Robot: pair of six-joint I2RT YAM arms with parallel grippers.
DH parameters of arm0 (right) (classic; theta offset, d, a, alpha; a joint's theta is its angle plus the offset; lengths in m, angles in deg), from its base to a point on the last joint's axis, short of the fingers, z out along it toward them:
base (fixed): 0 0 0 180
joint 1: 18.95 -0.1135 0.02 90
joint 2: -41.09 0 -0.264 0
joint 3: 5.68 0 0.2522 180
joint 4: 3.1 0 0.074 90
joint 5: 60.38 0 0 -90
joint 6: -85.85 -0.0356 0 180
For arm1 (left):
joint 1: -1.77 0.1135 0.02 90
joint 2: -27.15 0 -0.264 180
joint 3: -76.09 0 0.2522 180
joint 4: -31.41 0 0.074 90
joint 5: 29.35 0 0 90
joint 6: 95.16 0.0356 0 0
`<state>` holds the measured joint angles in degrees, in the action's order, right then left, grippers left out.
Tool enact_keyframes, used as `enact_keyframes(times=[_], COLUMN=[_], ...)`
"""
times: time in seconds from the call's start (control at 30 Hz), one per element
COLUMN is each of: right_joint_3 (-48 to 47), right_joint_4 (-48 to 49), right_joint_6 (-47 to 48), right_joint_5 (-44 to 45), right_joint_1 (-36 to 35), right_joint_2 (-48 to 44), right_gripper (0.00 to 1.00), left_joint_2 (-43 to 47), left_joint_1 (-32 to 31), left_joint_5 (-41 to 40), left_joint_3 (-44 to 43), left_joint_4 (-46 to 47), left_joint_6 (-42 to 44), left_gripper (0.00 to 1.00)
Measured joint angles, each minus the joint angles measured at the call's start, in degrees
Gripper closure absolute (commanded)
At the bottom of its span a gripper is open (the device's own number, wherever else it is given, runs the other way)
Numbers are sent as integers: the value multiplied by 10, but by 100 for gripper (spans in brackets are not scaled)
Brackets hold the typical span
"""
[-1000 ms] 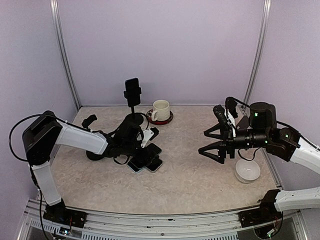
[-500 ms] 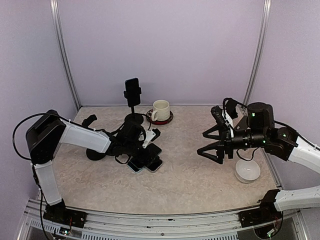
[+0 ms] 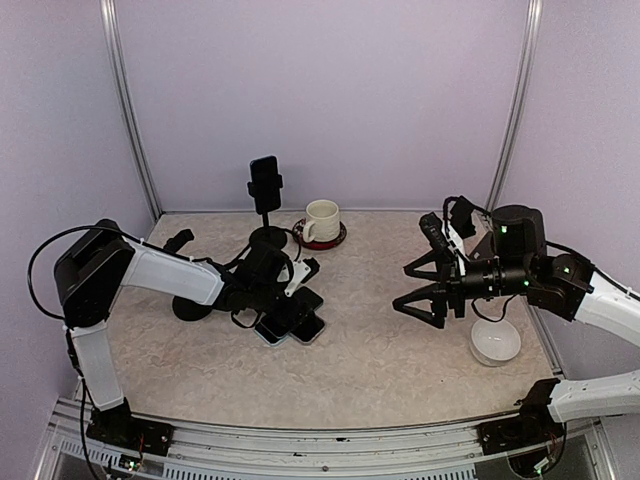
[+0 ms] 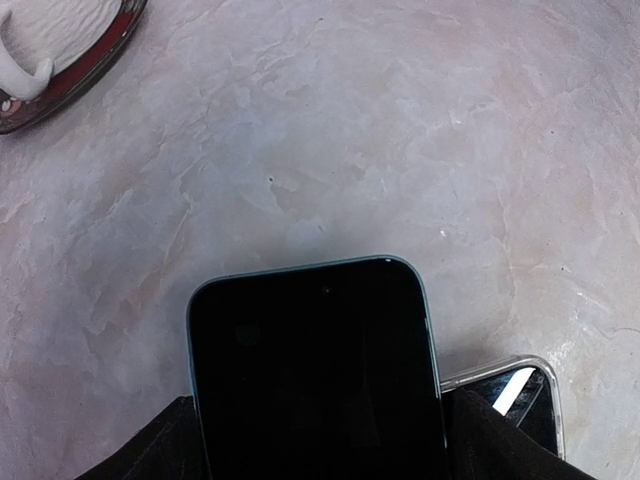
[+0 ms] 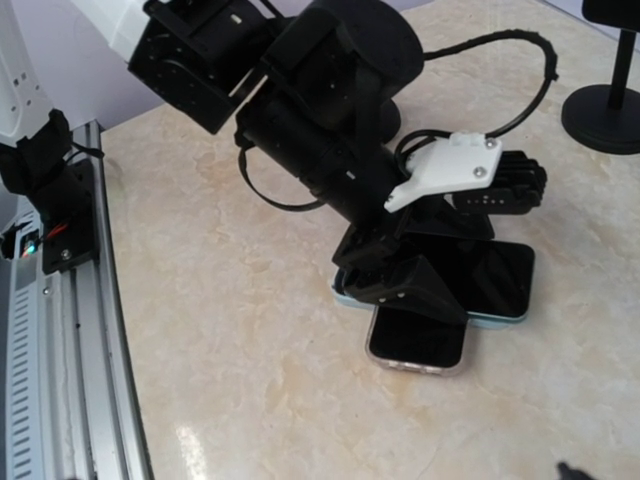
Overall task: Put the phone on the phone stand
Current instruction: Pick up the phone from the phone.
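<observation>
A dark-screened phone [image 4: 315, 340] with a pale blue edge lies flat mid-table, overlapping a second phone [image 4: 515, 400] in a clear case. My left gripper [image 4: 320, 440] reaches low over the pile [image 3: 292, 318]. Its black fingers [image 4: 150, 450] press against both long edges of the blue-edged phone [image 5: 490, 285], which still rests on the table. A black phone stand [image 3: 265, 195] rises at the back with a dark upright slab in its clamp. My right gripper [image 3: 405, 287] hovers open and empty right of centre, pointing toward the phones.
A white cup on a red saucer [image 3: 322, 222] stands just right of the stand. A white bowl [image 3: 495, 342] sits below my right arm. A second low black stand [image 3: 186, 300] is partly hidden behind my left arm. Walls close in the back and sides.
My left gripper's fingers have drawn in against the sides of the blue-edged phone. The right arm has drifted slightly left and stays open. The phones have not moved.
</observation>
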<state>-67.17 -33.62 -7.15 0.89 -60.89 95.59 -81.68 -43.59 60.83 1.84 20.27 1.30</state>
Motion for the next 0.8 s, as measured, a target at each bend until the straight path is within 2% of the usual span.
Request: enact_keyframes(times=[0.23,0.4,0.67,0.8], right_joint_3=[0,0,0,0], right_joint_4=[2,3,3,4], right_joint_6=[0,0,-1,-1], right_joint_5=[0,0,0,0], right_joint_1=[0,0,0,0], right_joint_2=[1,1,1,1], right_gripper=[0,0,0,0], left_joint_2=[0,0,0,9], left_joint_1=[-2,-6,-11,-11], left_joint_5=[-3,-7,-8,-5], left_joint_3=[0,-7,-9,-2], left_joint_4=[-1,-12,-14,-10], left_joint_6=[-2,-2,-2,-4], left_gripper=[22,36,41,50])
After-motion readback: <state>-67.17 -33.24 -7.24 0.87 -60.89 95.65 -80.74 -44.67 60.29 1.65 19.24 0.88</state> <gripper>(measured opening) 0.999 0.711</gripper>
